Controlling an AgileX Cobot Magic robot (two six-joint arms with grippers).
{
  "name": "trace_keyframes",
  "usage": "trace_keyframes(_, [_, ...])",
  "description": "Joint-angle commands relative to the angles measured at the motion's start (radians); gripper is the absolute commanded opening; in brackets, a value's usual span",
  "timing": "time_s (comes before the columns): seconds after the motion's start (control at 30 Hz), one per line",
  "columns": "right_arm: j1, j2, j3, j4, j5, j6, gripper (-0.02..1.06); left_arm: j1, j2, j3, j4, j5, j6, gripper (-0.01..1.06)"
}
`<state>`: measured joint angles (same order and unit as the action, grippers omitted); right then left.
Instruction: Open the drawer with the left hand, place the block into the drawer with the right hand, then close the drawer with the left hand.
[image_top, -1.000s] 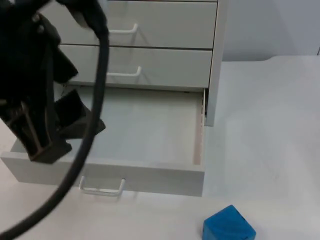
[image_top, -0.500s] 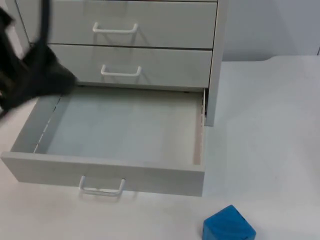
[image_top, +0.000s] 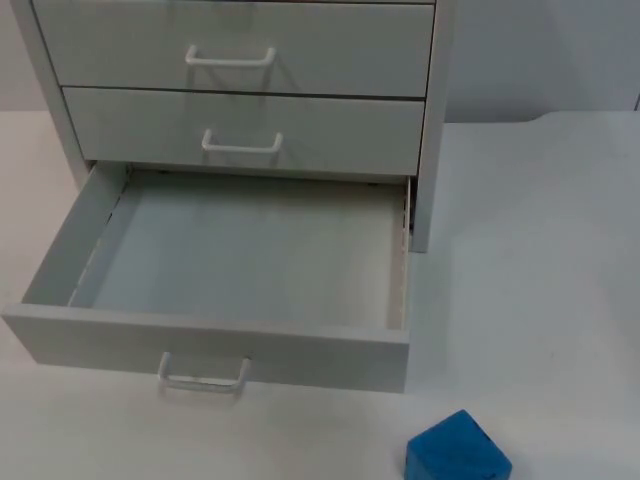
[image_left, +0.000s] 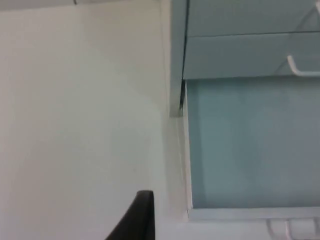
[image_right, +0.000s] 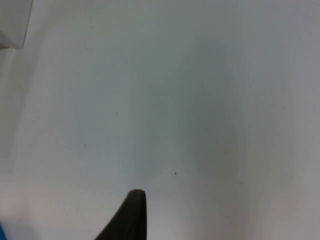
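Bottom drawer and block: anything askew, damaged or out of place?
Nothing stands out. The bottom drawer is pulled out squarely and holds nothing; the blue block sits intact on the white table in front of the cabinet.

1. The left gripper (image_left: 142, 220) is hanging above the counter (image_left: 80, 125), one black fingertip (image_left: 141, 212) showing from its wrist camera.
2. The right gripper (image_right: 132, 217) is hovering over bare counter, one dark fingertip (image_right: 131, 212) pointing along it.

drawer (image_top: 240, 250) pulled out of cabinet (image_top: 432, 120) | block (image_top: 457, 452) on table (image_top: 540, 260), front-right
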<state>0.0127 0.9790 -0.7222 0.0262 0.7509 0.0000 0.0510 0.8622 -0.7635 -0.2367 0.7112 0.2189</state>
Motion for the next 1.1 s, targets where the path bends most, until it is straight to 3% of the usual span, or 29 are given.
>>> trace_keyframes(0.0, [-0.006, 0.001, -0.006, 0.005, 0.001, -0.012, 1.05, 0.045, -0.015, 0.002, -0.092, 0.027, 0.055, 1.05])
trace_keyframes(0.17, [-0.006, 0.001, -0.006, 0.005, 0.002, -0.012, 1.05, 0.103, -0.014, 0.002, -0.162, 0.051, 0.11, 1.05])
trace_keyframes(0.3, [-0.006, 0.001, -0.006, 0.007, 0.002, -0.012, 1.05, 0.103, -0.014, 0.002, -0.045, 0.069, 0.088, 1.05])
trace_keyframes(0.57, [0.041, 0.001, -0.006, 0.007, 0.019, -0.012, 1.05, 0.103, -0.014, 0.002, 0.001, 0.057, 0.046, 1.05])
trace_keyframes(0.83, [0.226, 0.001, -0.006, 0.003, 0.037, -0.005, 1.05, 0.103, -0.014, 0.002, 0.01, 0.028, 0.046, 1.05])
trace_keyframes(1.07, [0.457, 0.021, -0.006, -0.003, 0.037, 0.115, 1.05, 0.103, -0.014, 0.002, 0.014, 0.023, 0.042, 1.05])
